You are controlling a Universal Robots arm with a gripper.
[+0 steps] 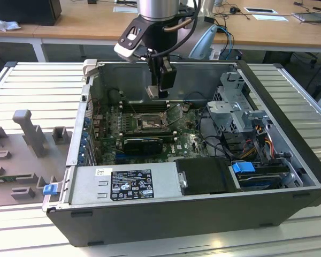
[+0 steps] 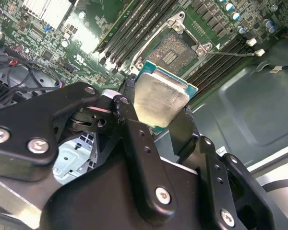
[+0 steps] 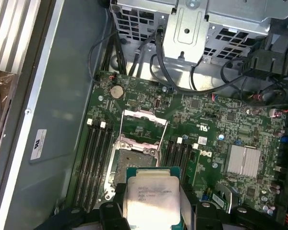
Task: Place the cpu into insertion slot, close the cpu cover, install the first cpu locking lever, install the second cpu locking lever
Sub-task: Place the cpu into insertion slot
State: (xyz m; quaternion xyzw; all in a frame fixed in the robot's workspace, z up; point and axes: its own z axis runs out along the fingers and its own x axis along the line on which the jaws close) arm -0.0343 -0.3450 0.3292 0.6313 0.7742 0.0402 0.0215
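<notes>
Jaws are clamped on the cpu [image 3: 151,196] by two edges. It's held up near the insertion slot [image 3: 134,160], not touching it, and the cpu cover [image 3: 145,116] stands open. The lid has a few print lines.

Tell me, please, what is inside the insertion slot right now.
The insertion slot holds only its bare dark pin field; no chip sits there. The cpu, clamped in the gripper, covers one slot edge in the first wrist view.
</notes>
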